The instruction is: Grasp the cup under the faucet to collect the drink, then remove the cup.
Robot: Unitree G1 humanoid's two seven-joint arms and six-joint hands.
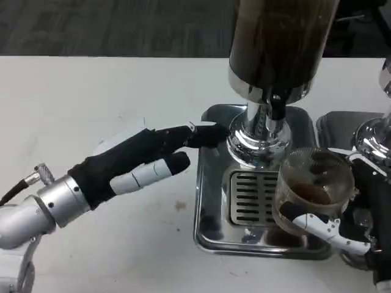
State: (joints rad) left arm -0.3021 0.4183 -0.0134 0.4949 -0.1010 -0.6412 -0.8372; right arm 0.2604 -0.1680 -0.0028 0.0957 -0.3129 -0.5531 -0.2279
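1. Head view, nearest the camera: the right hand (pixel 342 229) sits at the front right corner of the drip tray (pixel 211 235), its white and black fingers (pixel 311 224) wrapped around the lower part of the cup (pixel 314 183), so this hand holds the cup.
2. That cup is clear plastic with a little brown drink in the bottom; it stands upright over the right side of the drip tray, just right of the tray's slotted grille (pixel 250 196) and a little forward and right of the faucet (pixel 276 110), not straight beneath it.
3. To the left of the drip tray lies the silver left forearm (pixel 36 210), angled up from the lower left corner over the white table (pixel 91 97).
4. Its left hand (pixel 143 162) reaches toward the tray's far left corner with the fingers stretched out fairly straight and holding nothing; the dark fingertips come close to the chrome base of the dispenser (pixel 278 43). Whether they touch it I cannot tell.
5. Farther back, at the rear of the drip tray, the dispenser rises on its chrome column, and its clear tank holds dark brown liquid.
6. Right of the drip tray, at the picture's edge, stands part of a second chrome fitting (pixel 374 134) with a dark tray behind it.
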